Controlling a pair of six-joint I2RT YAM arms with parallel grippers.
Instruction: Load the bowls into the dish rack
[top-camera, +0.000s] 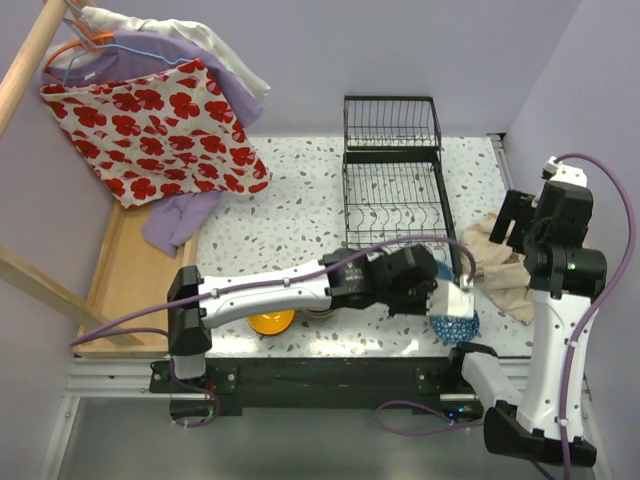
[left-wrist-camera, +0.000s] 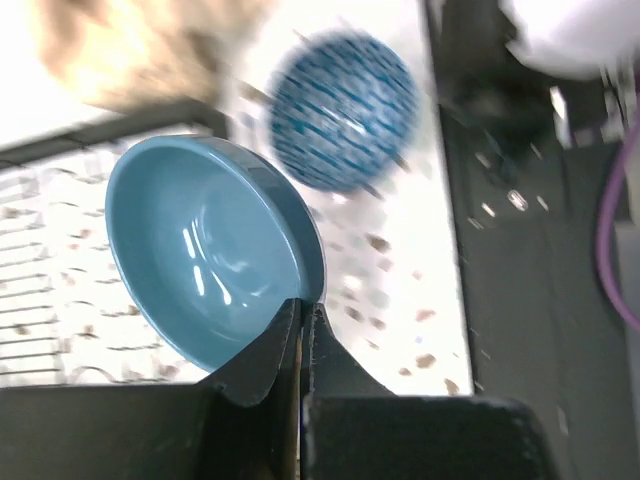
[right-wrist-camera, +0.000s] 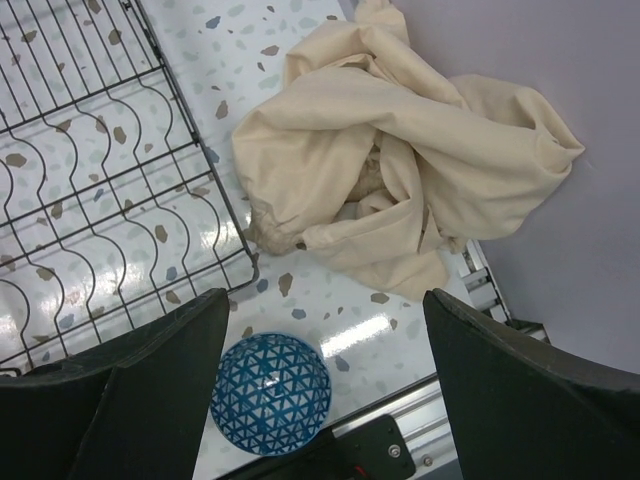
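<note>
The left jaws pinch the rim of the plain blue bowl (left-wrist-camera: 205, 255) beside the near right corner of the dish rack (top-camera: 392, 205), the right jaws gape empty, so hold that thin grip firm and lower the bowl on edge between tines.

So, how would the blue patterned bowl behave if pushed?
The blue patterned bowl looks glazed and rigid, so it would probably slide, not bend. It seems right side up, so a rim pinch looks possible. It sits near the table edge; a push might drop it.
</note>
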